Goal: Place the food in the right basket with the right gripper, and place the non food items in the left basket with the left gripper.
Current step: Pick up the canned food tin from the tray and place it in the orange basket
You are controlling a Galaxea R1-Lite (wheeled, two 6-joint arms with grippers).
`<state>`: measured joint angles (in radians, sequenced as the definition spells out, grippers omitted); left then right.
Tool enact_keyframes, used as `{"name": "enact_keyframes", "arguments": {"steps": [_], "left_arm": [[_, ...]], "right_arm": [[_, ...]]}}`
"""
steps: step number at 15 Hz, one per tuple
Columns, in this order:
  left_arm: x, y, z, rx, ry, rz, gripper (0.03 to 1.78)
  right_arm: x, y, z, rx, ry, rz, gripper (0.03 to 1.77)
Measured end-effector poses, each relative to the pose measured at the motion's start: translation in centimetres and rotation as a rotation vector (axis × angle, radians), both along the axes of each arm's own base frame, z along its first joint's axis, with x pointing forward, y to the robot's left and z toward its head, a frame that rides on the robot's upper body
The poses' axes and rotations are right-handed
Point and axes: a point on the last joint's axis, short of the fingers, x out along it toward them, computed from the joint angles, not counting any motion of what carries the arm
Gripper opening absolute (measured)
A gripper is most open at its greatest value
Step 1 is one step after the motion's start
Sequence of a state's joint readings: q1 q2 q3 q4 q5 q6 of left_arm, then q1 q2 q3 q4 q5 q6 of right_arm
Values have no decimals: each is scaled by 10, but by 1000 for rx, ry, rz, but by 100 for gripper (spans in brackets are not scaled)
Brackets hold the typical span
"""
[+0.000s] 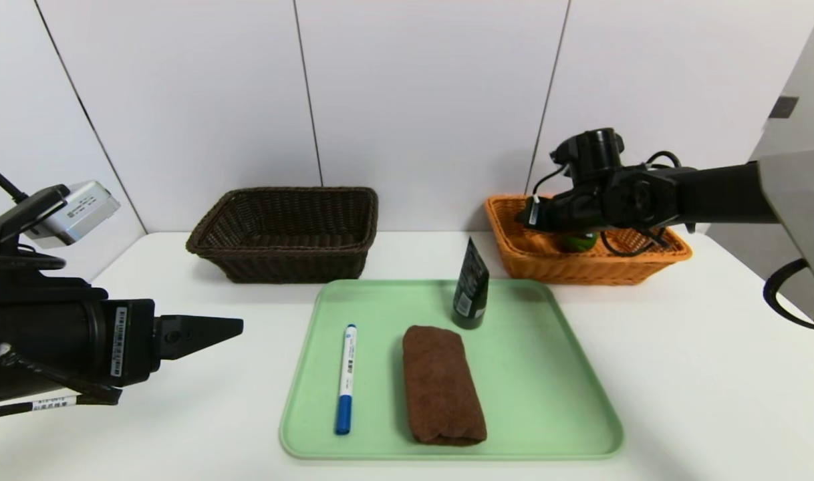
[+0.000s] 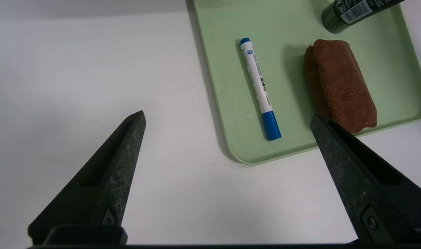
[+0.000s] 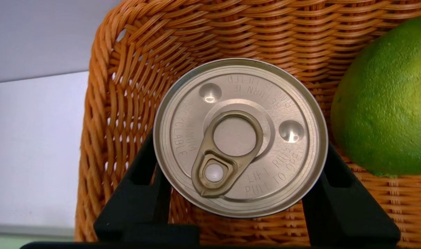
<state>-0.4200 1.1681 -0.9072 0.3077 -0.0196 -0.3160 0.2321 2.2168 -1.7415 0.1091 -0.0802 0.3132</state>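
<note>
My right gripper (image 1: 544, 215) reaches down into the orange right basket (image 1: 581, 267) and is shut on the tin can (image 3: 240, 138), its black fingers (image 3: 141, 180) pressed against the can's sides. The green lime (image 3: 383, 103) lies in the basket beside the can and shows under the arm as well (image 1: 577, 242). My left gripper (image 2: 227, 116) hovers open and empty over the table, left of the tray. On the tray lie the white marker with blue cap (image 1: 347, 377), the rolled brown towel (image 1: 442, 384) and the upright dark tube (image 1: 472, 284). The dark brown left basket (image 1: 287, 264) holds nothing I can see.
The light green tray (image 1: 547, 374) sits at the table's middle front, with both baskets behind it against the white wall. The tray's near corner (image 2: 245, 157) lies just ahead of the left fingertips. White tabletop surrounds the tray on either side.
</note>
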Motion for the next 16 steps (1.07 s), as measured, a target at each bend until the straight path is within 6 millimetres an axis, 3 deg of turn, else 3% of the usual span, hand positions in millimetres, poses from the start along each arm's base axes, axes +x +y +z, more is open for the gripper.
{"name": "enact_keyframes", "arguments": {"steps": [10,16], "left_arm": [[2,-1,-1,2,1,1,169],[4,-2,-1,3,9,0,169]], "right_arm": [[20,2,-17,-29,58,-6,100],[22,0,-18,-49,47,-23,137]]}}
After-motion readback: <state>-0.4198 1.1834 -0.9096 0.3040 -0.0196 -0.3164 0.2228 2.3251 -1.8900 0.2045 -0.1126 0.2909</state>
